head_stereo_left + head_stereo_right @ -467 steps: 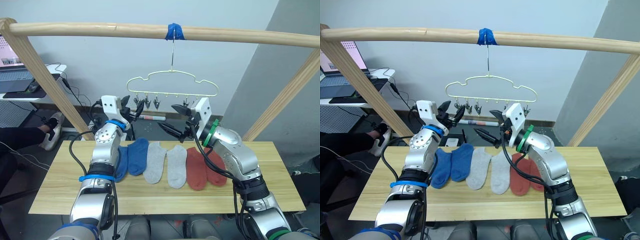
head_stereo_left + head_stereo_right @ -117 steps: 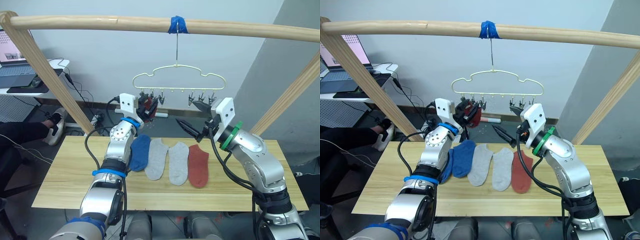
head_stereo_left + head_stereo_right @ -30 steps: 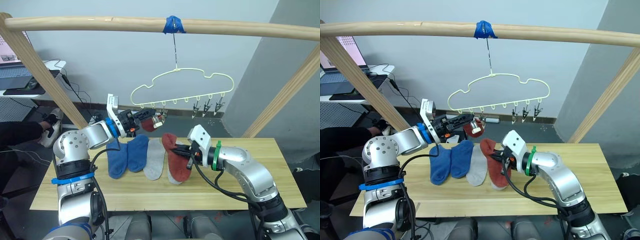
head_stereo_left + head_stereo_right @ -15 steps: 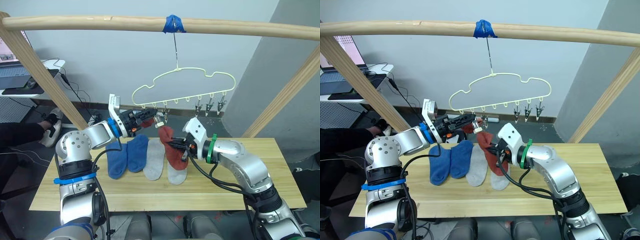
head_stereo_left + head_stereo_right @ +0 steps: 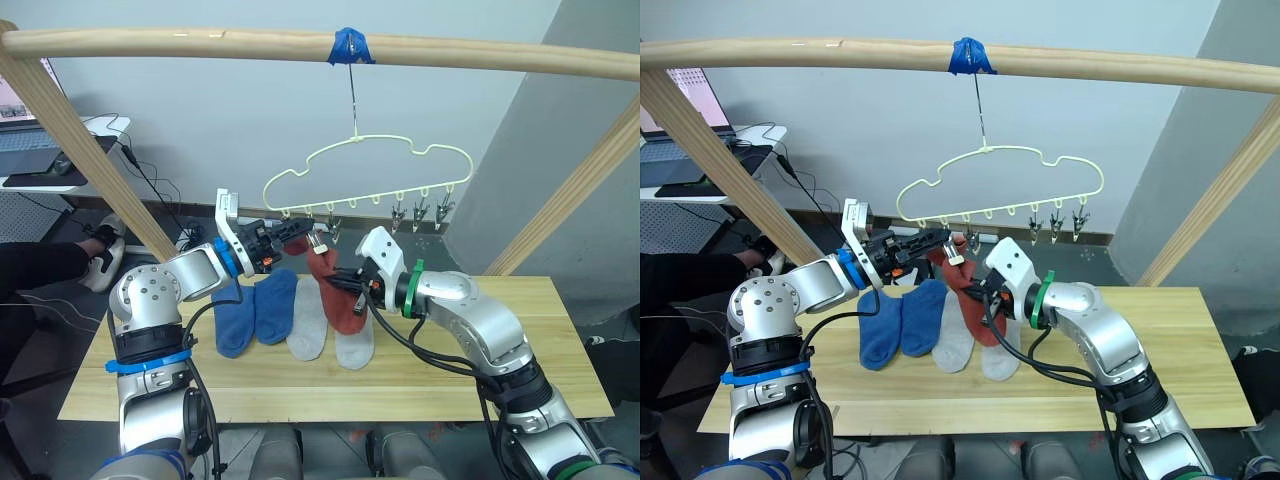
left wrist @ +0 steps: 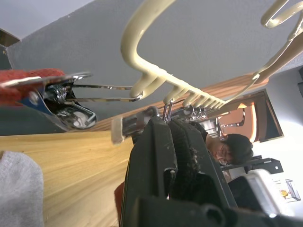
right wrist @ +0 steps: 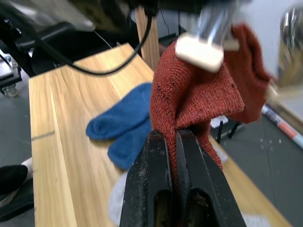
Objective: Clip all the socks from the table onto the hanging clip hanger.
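The pale yellow-green clip hanger (image 5: 370, 165) hangs tilted from the rail, its left end lower. My left gripper (image 5: 298, 231) is shut on one of its left silver clips (image 6: 137, 125). A neighbouring clip grips a rust red sock (image 6: 19, 85). My right gripper (image 7: 173, 142) is shut on a second red sock (image 5: 337, 295), held up off the table (image 5: 560, 330) with its folded edge touching the clip's white pad (image 7: 199, 49). Two blue socks (image 5: 255, 312) and two light grey socks (image 5: 308, 322) lie in a row on the planks.
A thick wooden rail with blue tape (image 5: 350, 45) spans the top, carried by slanted wooden posts (image 5: 90, 150) on both sides. A small desk with a laptop (image 5: 40, 160) stands at the far left, with a person's leg and shoe (image 5: 95, 262) below it.
My right gripper has lifted the red sock off the table, up and to the left, to the clip held by my left gripper. The left gripper has moved and shut on a clip of the hanger.
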Controlling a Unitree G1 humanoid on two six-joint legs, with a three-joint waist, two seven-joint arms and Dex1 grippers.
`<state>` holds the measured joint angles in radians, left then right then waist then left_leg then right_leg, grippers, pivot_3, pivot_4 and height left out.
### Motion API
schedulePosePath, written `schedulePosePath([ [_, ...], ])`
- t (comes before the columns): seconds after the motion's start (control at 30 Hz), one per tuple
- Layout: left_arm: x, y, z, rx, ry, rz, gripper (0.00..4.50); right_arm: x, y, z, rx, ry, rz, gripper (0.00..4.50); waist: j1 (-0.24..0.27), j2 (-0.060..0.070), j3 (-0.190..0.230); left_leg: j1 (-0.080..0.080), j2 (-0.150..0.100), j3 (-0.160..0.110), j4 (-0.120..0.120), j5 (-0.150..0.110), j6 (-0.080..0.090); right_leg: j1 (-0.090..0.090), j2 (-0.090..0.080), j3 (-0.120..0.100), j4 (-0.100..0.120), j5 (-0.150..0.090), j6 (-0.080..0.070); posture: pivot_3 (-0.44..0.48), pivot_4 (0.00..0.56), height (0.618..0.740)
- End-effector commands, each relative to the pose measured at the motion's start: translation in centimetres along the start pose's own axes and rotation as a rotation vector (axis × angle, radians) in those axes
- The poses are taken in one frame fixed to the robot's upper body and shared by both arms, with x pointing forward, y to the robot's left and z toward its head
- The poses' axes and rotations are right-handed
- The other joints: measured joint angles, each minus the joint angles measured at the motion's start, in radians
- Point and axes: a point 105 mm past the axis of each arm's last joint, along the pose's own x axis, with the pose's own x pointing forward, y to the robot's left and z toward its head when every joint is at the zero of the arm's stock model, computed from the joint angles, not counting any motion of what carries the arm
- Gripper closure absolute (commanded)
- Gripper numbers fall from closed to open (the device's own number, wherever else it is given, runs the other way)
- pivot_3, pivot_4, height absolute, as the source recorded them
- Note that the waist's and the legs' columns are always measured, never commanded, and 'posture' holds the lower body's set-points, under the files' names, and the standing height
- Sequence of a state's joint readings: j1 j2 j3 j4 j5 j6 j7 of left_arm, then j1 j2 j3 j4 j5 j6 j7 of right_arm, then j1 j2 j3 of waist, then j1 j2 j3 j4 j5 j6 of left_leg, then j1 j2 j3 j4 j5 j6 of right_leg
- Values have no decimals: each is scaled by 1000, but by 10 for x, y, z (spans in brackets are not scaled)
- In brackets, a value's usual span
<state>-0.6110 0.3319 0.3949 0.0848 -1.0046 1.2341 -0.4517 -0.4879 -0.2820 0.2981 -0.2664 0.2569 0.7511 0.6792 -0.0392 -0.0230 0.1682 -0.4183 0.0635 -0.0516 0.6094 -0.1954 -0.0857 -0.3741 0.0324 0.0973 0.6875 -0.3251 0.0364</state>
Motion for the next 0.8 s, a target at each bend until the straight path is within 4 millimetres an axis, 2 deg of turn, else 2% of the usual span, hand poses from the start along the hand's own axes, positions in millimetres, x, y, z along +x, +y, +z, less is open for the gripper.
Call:
schedulePosePath([
  [0.03,-2,-5,0,41,13,-8,4500,-2,-1,13,-19,-47,-3,4423,1,0,0,0,0,0,0,0,0,0,0,0,0,0,0,36,167,740],
  [0.17,-3,-12,-3,122,27,-46,4500,-1,-2,13,-18,-47,-9,4423,0,0,2,0,0,0,-1,0,0,0,0,0,-1,0,0,35,169,740],
  [0.3,-5,-19,-4,145,25,-88,3323,1,-3,10,-17,-40,-13,4500,3,-1,7,0,0,0,-1,0,0,0,0,0,-1,2,-3,38,169,740],
  [0.53,-15,-13,1,180,16,-30,1129,7,-8,3,-11,-30,-30,4500,5,-2,12,-1,0,0,-1,0,0,0,0,0,-2,2,-3,46,166,740],
  [0.63,-26,-13,-9,228,67,-4,184,8,-9,-1,12,-25,-30,3702,5,-2,12,-1,1,0,-1,0,0,-1,0,0,-3,2,-3,49,164,740],
  [0.67,-30,-12,-14,261,95,12,0,8,-10,-4,20,-18,-30,3383,5,-2,13,-1,1,0,-2,0,0,-1,0,0,-4,2,-4,51,163,740],
  [0.8,-35,-8,-27,386,156,62,0,2,-14,-16,46,16,-49,1916,11,-2,13,-3,1,0,-3,0,-1,-1,-1,0,-6,2,-4,57,160,740],
])
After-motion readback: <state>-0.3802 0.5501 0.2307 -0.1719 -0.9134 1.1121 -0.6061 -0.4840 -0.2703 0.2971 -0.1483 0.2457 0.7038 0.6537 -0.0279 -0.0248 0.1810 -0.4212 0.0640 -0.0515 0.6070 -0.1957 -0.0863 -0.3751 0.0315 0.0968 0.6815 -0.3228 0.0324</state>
